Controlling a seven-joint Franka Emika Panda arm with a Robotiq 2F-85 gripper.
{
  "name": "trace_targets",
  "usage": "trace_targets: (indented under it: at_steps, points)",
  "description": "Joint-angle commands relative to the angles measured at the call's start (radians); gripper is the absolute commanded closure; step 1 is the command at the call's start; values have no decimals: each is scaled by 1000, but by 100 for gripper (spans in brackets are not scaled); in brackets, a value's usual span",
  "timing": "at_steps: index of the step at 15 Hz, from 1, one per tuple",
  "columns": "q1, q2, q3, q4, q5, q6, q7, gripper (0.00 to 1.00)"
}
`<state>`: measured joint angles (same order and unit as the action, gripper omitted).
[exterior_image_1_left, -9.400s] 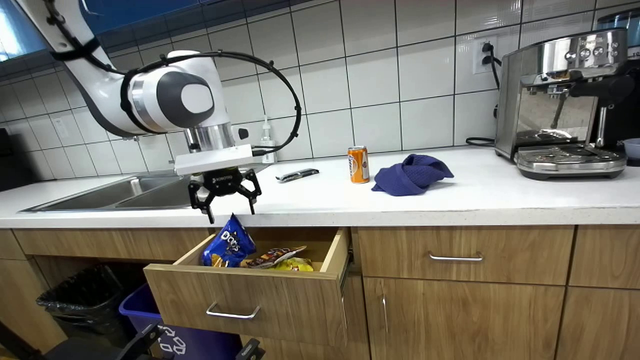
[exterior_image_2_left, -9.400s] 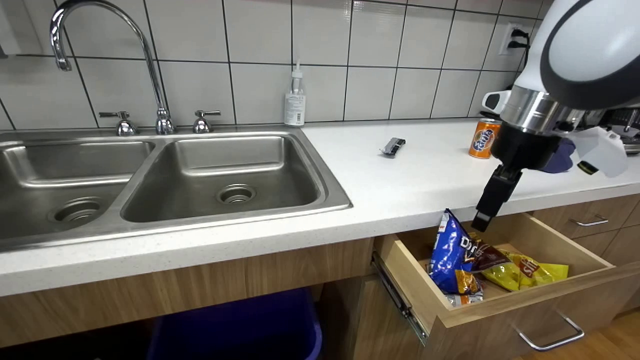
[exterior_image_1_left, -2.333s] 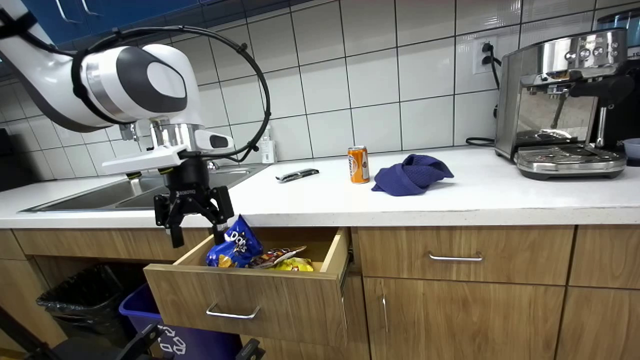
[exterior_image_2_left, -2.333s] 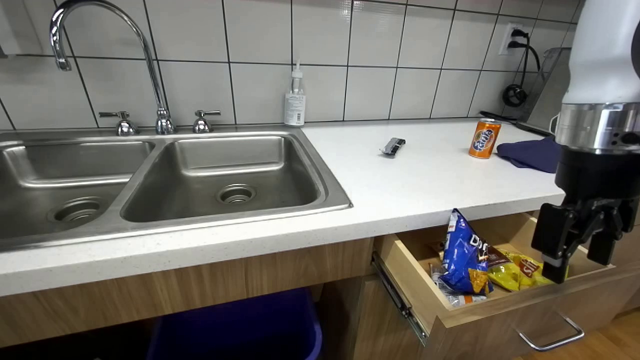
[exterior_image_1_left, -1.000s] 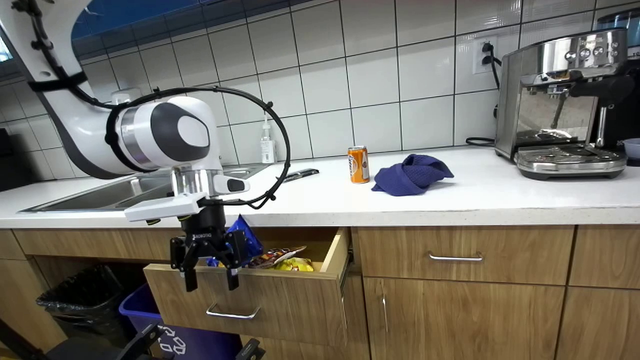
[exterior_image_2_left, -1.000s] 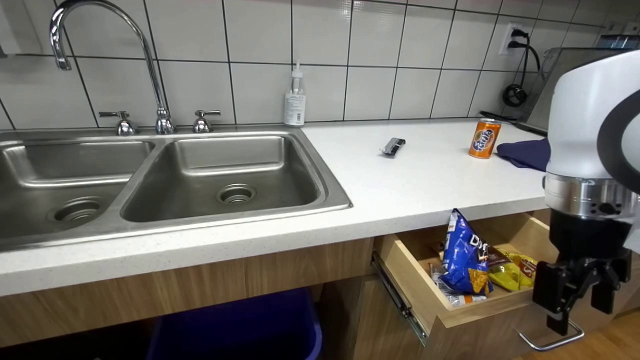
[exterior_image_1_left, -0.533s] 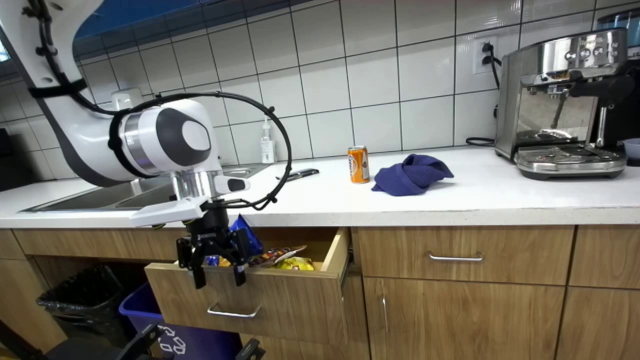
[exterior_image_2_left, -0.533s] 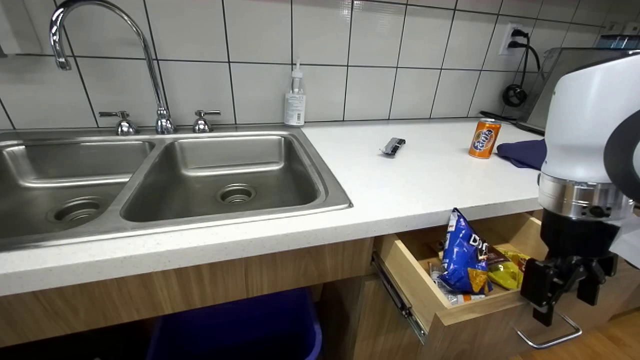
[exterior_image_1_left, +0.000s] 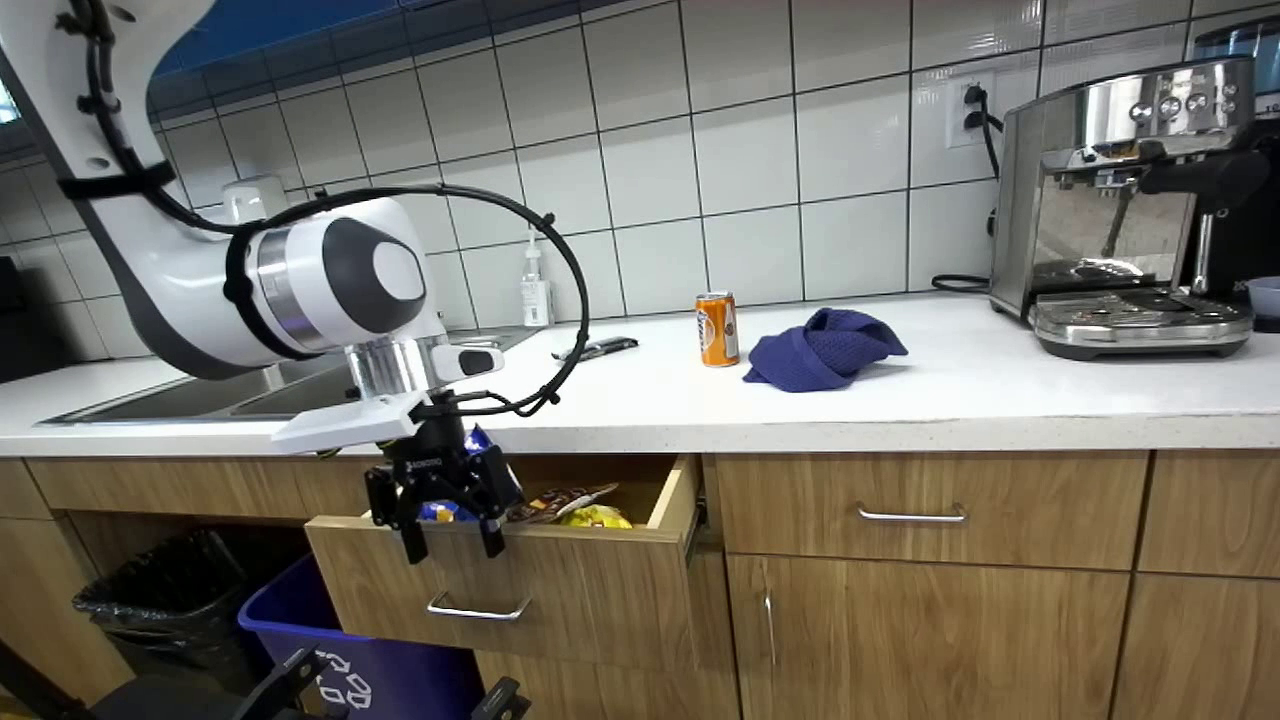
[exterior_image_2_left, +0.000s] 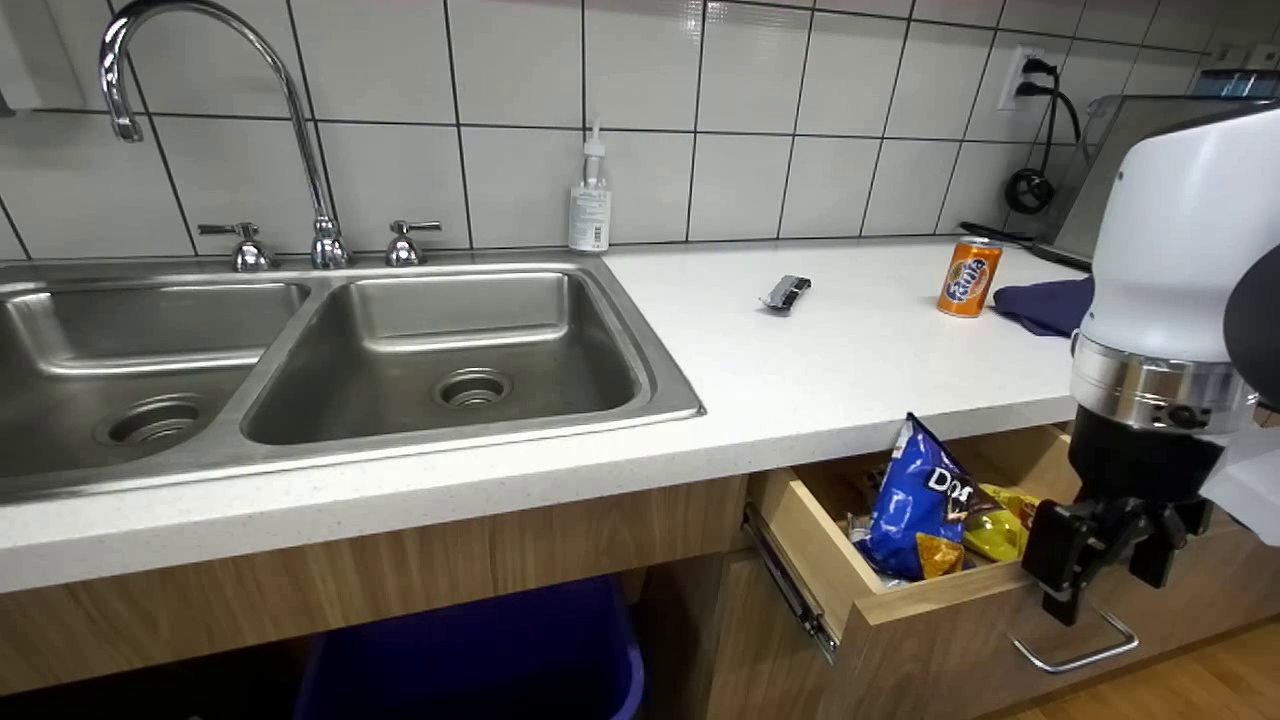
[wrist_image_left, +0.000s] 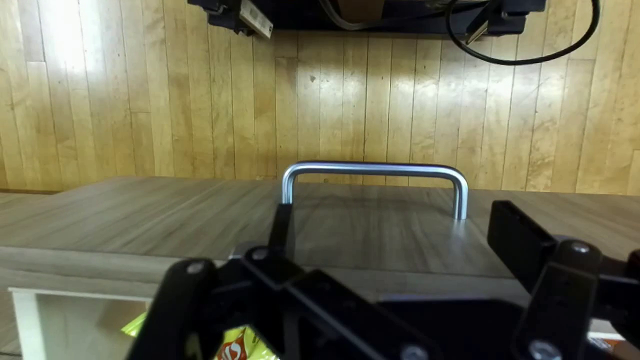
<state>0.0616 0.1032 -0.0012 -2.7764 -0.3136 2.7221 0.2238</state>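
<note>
Has gripper (exterior_image_1_left: 454, 548) spread at front of part-open drawer (exterior_image_1_left: 590, 590), poss. touching, hard to see. In wrist view, has handle (wrist_image_left: 375, 169) at 12 o'clock from gripper. In an ext. view, has blue chip bag (exterior_image_2_left: 918, 505) inside drawer, approx. 10 o'clock from gripper.

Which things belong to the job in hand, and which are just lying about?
Likely in the job:
fingers, spread apart
partly pulled-out drawer, blue chip bag inside
drawer handle

Lying about on the counter:
Fanta can
blue cloth
small packet
</note>
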Motion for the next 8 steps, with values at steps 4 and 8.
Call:
trace_targets:
  at_steps: [4,8]
  points:
    - [4,-9,-33,13,-46,56,27,0]
    - [-1,16,-44,47,-40,66,11,0]
